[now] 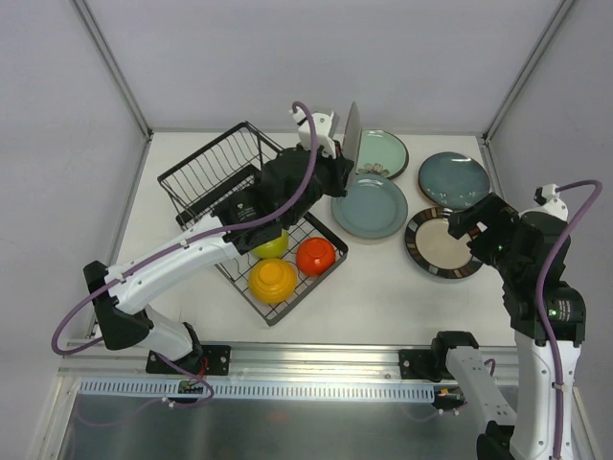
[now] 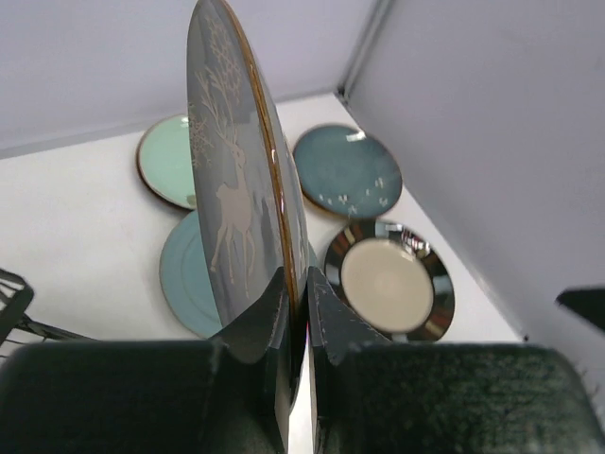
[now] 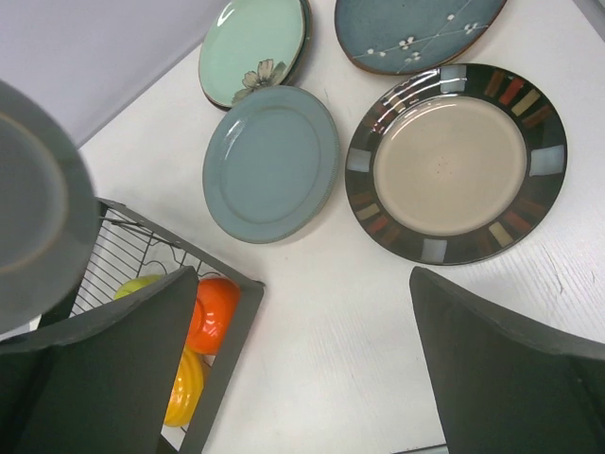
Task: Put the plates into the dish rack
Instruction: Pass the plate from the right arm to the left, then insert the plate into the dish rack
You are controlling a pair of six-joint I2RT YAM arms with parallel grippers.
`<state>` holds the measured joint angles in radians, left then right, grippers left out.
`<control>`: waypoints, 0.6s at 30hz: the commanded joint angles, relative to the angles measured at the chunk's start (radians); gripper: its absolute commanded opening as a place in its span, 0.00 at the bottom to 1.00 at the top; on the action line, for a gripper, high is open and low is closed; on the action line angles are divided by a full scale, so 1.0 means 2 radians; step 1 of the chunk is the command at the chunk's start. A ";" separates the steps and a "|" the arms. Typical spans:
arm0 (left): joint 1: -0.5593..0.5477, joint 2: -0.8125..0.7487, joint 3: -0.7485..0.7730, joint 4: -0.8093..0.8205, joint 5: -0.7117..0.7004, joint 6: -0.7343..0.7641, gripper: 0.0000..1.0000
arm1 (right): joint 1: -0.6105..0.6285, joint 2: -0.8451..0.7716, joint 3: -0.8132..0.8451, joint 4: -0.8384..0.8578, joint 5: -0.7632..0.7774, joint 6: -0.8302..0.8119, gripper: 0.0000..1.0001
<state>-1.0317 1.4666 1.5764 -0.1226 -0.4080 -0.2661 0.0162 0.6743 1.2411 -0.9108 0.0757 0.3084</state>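
The top camera sits high behind the arm bases, looking down on the whole table. The left wrist camera stares slantingly down past the left gripper, very close to the deer-patterned plate. The right wrist camera looks steeply down between the fingers of the right gripper. All three share the grey-blue plate and the stripe-rimmed plate.

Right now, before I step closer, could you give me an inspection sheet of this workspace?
Surface: white table, four plates flat on it.
Job's things: mint green plate, grey-blue plate, dark teal plate, cream-centred plate; black wire dish rack, no plates seen inside.
Clutter: yellow bowl, orange bowl, red bowl in the rack's basket.
Grippers: left tool shut on upright deer-pattern plate; right tool open, empty.
Cables: purple cable along each arm.
Surroundings: plain walls.
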 commanded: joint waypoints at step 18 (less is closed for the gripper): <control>0.002 0.008 0.154 0.078 -0.347 -0.121 0.00 | 0.018 -0.005 -0.022 0.004 0.034 -0.022 1.00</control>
<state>-1.0325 1.4834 1.8042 -0.1253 -0.9726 -0.4641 0.0418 0.6655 1.1957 -0.9176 0.1242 0.2928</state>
